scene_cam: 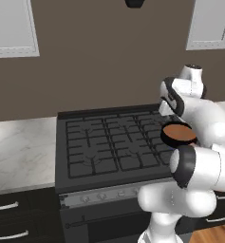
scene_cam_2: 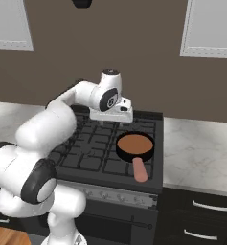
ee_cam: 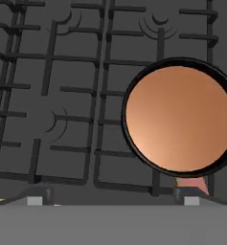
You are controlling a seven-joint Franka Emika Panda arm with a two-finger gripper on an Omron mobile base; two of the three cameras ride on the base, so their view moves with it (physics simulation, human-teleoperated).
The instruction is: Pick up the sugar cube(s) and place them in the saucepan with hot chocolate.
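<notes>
The saucepan (scene_cam_2: 135,144) is a small black pan of brown liquid on the stove's right front burner. Its pinkish-red handle (scene_cam_2: 140,170) points toward the stove's front edge. In the left base view the saucepan (scene_cam: 178,134) is partly hidden by my arm. The hand view looks straight down on the saucepan (ee_cam: 181,117) at right of centre. My gripper (scene_cam_2: 111,122) hangs above the grates just behind and left of the pan. The gripper (ee_cam: 113,201) is open, with nothing between its wide-apart fingertips (ee_cam: 34,201). The sugar cubes are out of view.
The black stove (scene_cam: 109,142) has a knob panel (scene_cam_2: 119,197) along its front. Marble counter lies to its left (scene_cam: 19,152) and right (scene_cam_2: 201,153). Dark drawers (scene_cam_2: 201,210) sit below, and white wall cabinets (scene_cam_2: 210,26) hang above.
</notes>
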